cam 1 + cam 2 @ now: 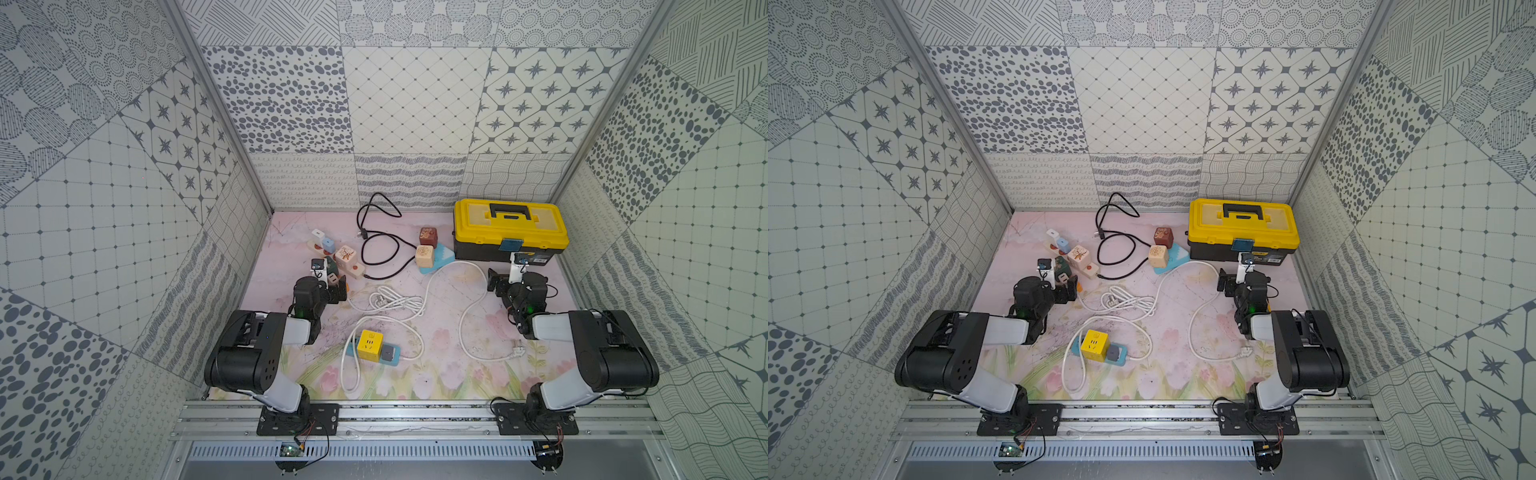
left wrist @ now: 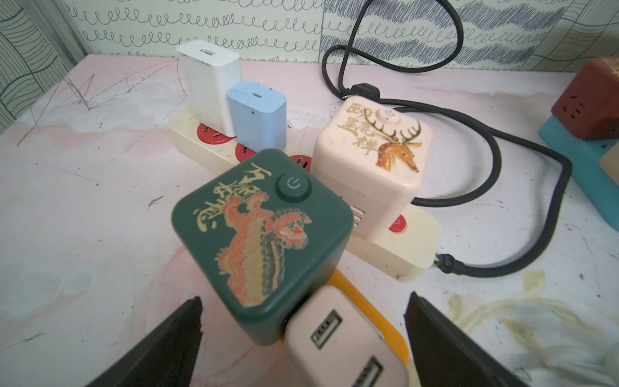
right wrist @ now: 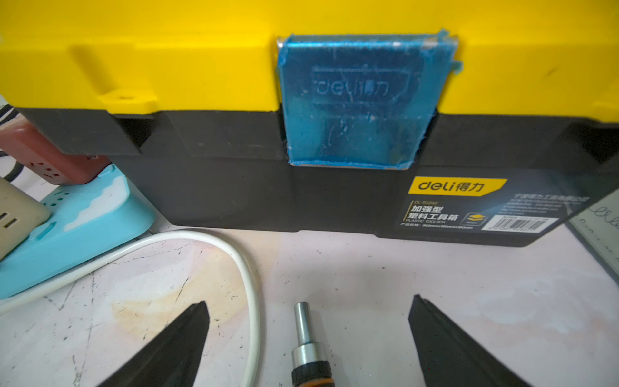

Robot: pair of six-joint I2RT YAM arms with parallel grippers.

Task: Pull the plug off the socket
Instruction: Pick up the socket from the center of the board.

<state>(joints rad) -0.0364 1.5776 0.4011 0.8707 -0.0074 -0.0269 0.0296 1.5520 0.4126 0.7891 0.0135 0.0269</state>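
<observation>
My left gripper [image 2: 305,298] stands open over an orange socket strip [image 2: 385,322]. A pale pink USB charger plug [image 2: 335,338] and a dark green cube adapter [image 2: 261,234] with a dragon print sit on that strip, between the two fingers and touching neither. In both top views the left gripper [image 1: 338,289] [image 1: 1069,286] is at the near end of the left row of plugs. My right gripper [image 3: 308,300] [image 1: 496,282] is open and empty, facing the yellow toolbox [image 3: 301,60].
A cream strip [image 2: 412,258] carries a white charger [image 2: 209,83], a blue charger [image 2: 258,117] and a deer-print cube [image 2: 371,157], with a black cable [image 2: 522,187]. A yellow cube [image 1: 369,345] sits on a blue strip mid-table. White cables [image 1: 395,303] loop around. A screwdriver tip [image 3: 303,321] lies under my right gripper.
</observation>
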